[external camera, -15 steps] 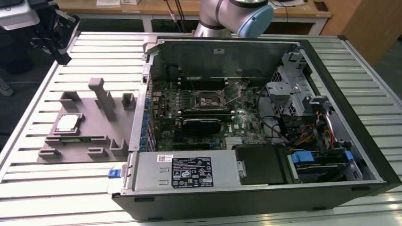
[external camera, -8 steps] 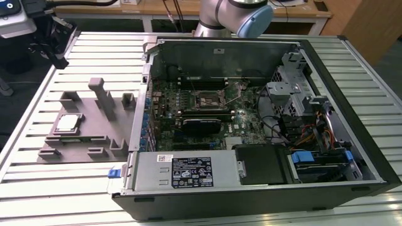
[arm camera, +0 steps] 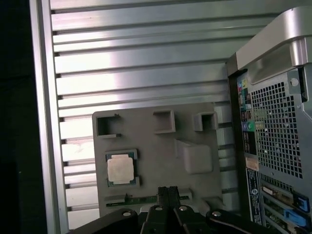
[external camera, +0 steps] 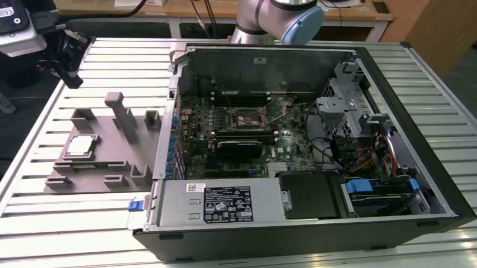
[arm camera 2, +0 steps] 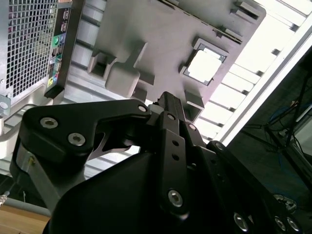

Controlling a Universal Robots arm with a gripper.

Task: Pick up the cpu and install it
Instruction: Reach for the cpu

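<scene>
The cpu (external camera: 80,146) is a small silvery square chip lying flat in a recess of the grey tray (external camera: 111,164), on the exterior view's left, beside the open computer case. Both wrist views look down on the cpu (arm camera: 121,169) (arm camera 2: 204,66) in the tray (arm camera: 161,141) (arm camera 2: 161,29). My gripper (arm camera: 168,191) hangs well above the tray, off to one side of the chip, its fingers shut together on nothing. In the exterior view the gripper (external camera: 72,80) is at the far left, high over the table. The motherboard's metal socket frame (external camera: 247,118) sits inside the case.
The open case (external camera: 298,139) fills the middle and the exterior view's right, with a power supply (external camera: 223,202), cables and a drive cage. Upright posts (external camera: 123,114) rise from the tray. The table is ribbed metal (arm camera: 141,58). The case's rear panel (arm camera: 273,126) stands next to the tray.
</scene>
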